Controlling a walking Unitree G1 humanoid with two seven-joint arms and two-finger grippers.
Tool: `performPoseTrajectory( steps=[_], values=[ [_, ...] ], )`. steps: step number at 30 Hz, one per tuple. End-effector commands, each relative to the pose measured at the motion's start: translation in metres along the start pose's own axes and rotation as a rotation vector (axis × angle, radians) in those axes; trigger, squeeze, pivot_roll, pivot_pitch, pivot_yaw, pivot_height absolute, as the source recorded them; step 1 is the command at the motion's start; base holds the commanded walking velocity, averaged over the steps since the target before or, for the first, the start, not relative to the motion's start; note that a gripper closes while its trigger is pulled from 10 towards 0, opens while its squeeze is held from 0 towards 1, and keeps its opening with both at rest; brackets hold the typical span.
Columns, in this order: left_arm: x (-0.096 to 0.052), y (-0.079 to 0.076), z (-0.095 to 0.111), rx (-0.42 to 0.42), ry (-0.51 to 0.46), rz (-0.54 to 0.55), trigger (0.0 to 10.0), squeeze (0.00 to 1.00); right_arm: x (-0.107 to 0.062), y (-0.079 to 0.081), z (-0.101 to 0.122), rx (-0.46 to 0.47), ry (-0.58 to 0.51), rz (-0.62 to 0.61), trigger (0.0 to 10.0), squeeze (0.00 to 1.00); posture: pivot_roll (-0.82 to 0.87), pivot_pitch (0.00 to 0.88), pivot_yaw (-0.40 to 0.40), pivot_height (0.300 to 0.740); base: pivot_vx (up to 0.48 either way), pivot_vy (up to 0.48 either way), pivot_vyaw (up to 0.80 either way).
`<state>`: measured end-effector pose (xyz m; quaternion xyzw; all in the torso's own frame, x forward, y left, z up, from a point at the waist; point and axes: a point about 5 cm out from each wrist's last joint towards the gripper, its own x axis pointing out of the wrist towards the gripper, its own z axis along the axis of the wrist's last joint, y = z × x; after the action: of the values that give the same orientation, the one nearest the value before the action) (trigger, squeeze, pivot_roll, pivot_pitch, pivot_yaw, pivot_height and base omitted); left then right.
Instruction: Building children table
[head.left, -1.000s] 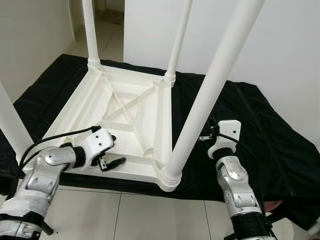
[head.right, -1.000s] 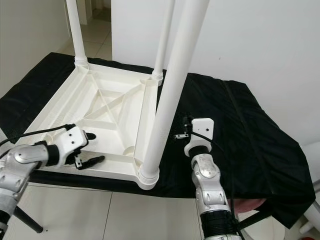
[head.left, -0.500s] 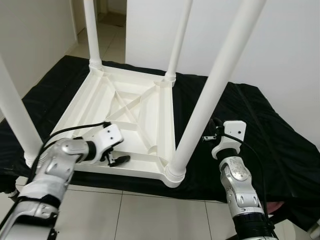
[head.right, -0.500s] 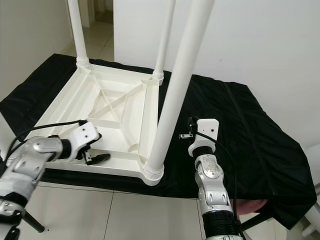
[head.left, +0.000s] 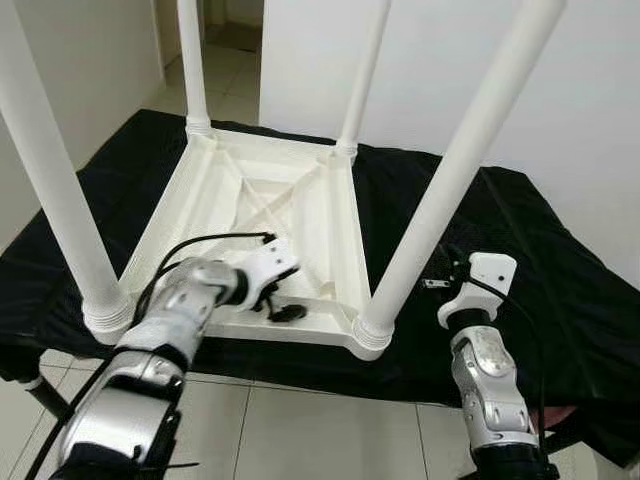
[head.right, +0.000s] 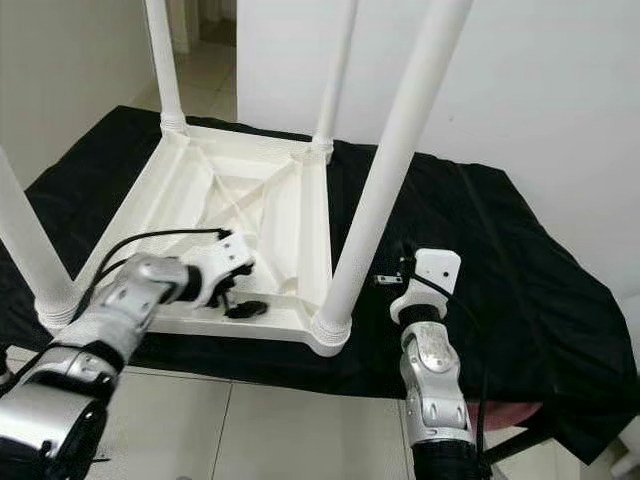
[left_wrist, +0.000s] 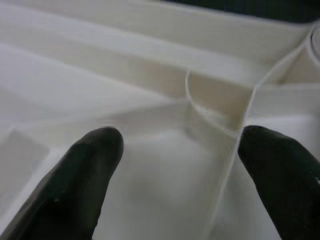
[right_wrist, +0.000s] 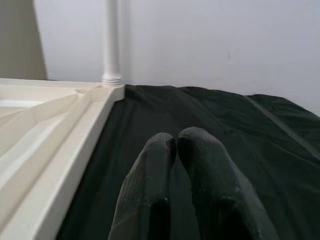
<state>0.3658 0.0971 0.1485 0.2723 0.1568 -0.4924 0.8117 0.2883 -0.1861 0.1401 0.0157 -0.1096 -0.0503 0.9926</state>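
Note:
A white plastic children's table (head.left: 250, 200) lies upside down on a black cloth (head.left: 540, 260). All its legs stand upright, among them the near right leg (head.left: 460, 170) and the near left leg (head.left: 50, 170). My left gripper (head.left: 277, 303) hovers over the ribbed underside just inside the table's near rim. It is open, and its black fingertips (left_wrist: 95, 150) are spread above a curved rib with nothing between them. My right gripper (right_wrist: 175, 142) is shut and empty. It hangs low over the cloth, to the right of the near right leg.
The cloth-covered surface ends at a front edge close to me, with tiled floor (head.left: 300, 430) below. A white wall (head.left: 560, 100) stands behind, and a doorway opens at the far left. Bare cloth stretches to the right of the table.
The camera has shifted, and the near left leg is more fully in view now. My left gripper has moved right along the near rim and further in over the underside. The right gripper has moved a little.

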Motion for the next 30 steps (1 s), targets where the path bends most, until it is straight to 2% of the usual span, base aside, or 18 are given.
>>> performPoseTrajectory(
  steps=[1,8,9,11,12,13,14,16,19,20,22,24,25,26,28,29,30],
  values=[
    [-0.009,0.033,0.004,-0.034,-0.029,0.643,10.0,0.0,-0.004,-0.009,-0.002,0.009,0.018,-0.05,10.0,0.0,-0.01,0.0,-0.099,0.74,0.0,0.0,0.0],
    [-0.011,0.041,0.016,-0.05,-0.077,0.687,10.0,0.0,-0.011,-0.01,-0.007,0.014,0.033,-0.059,10.0,0.0,-0.02,0.0,-0.093,0.74,0.0,0.0,0.0],
    [-0.02,0.042,0.012,-0.055,-0.113,0.681,10.0,0.0,-0.022,-0.011,-0.008,0.031,0.034,-0.055,10.0,0.51,-0.02,0.0,-0.091,0.74,0.0,0.0,0.0],
    [-0.024,0.042,0.01,-0.054,-0.123,0.682,10.0,0.0,-0.027,-0.012,-0.009,0.034,0.033,-0.054,10.0,0.51,-0.02,0.0,-0.091,0.74,0.0,0.0,0.0],
    [-0.028,0.042,0.009,-0.053,-0.131,0.681,10.0,0.0,-0.032,-0.012,-0.009,0.046,0.038,-0.048,10.0,0.63,-0.02,0.0,-0.091,0.74,0.0,0.0,0.0],
    [-0.028,0.042,0.009,-0.053,-0.131,0.681,10.0,0.0,-0.032,-0.012,-0.009,0.046,0.038,-0.048,10.0,0.63,-0.02,0.0,-0.091,0.74,0.0,0.0,0.0],
    [-0.031,0.042,0.007,-0.051,-0.136,0.677,10.0,0.0,-0.036,-0.011,-0.01,0.068,0.042,-0.025,10.0,1.0,-0.02,0.0,-0.091,0.74,0.0,0.0,0.0],
    [-0.042,0.042,0.004,-0.06,-0.169,0.668,10.0,0.0,-0.048,-0.011,-0.01,0.085,0.051,0.012,10.0,1.0,-0.02,0.0,-0.09,0.74,0.0,0.0,0.0],
    [-0.059,0.032,0.002,-0.044,-0.25,0.594,10.0,0.0,-0.06,-0.013,-0.011,0.075,0.071,0.067,10.0,1.0,-0.02,0.0,-0.089,0.74,0.0,0.0,0.0],
    [-0.059,0.032,0.002,-0.044,-0.25,0.594,10.0,0.0,-0.06,-0.013,-0.011,0.075,0.071,0.067,10.0,1.0,-0.02,0.0,-0.089,0.74,0.0,0.0,0.0],
    [-0.066,0.02,-0.002,-0.012,-0.266,0.531,10.0,0.0,-0.063,-0.013,-0.008,0.072,0.073,0.129,10.0,1.0,-0.03,0.0,-0.086,0.74,0.0,0.0,0.0],
    [-0.068,0.015,-0.003,0.004,-0.267,0.505,10.0,0.0,-0.064,-0.013,-0.007,0.071,0.074,0.157,10.0,1.0,-0.03,0.0,-0.086,0.74,0.0,0.0,0.0],
    [-0.073,0.004,-0.007,-0.005,-0.277,0.456,10.0,0.0,-0.063,-0.014,-0.005,0.056,0.077,0.215,10.0,1.0,-0.02,0.0,-0.09,0.74,0.0,0.0,0.0],
    [-0.073,0.004,-0.007,-0.005,-0.277,0.456,10.0,0.0,-0.063,-0.014,-0.005,0.056,0.077,0.215,10.0,1.0,-0.02,0.0,-0.09,0.74,0.0,0.0,0.0],
    [-0.082,-0.012,-0.012,-0.037,-0.301,0.391,10.0,0.0,-0.063,-0.016,0.0,0.043,0.091,0.312,10.0,1.0,-0.02,0.0,-0.096,0.74,0.0,0.0,0.0],
    [-0.082,-0.012,-0.012,-0.037,-0.301,0.391,10.0,0.0,-0.063,-0.016,0.0,0.043,0.091,0.312,10.0,1.0,-0.02,0.0,-0.096,0.74,0.0,0.0,0.0],
    [-0.089,-0.018,-0.016,-0.059,-0.303,0.377,10.0,0.0,-0.062,-0.017,0.002,0.032,0.101,0.374,10.0,1.0,-0.02,0.0,-0.097,0.74,0.0,0.0,0.0]
  ],
)
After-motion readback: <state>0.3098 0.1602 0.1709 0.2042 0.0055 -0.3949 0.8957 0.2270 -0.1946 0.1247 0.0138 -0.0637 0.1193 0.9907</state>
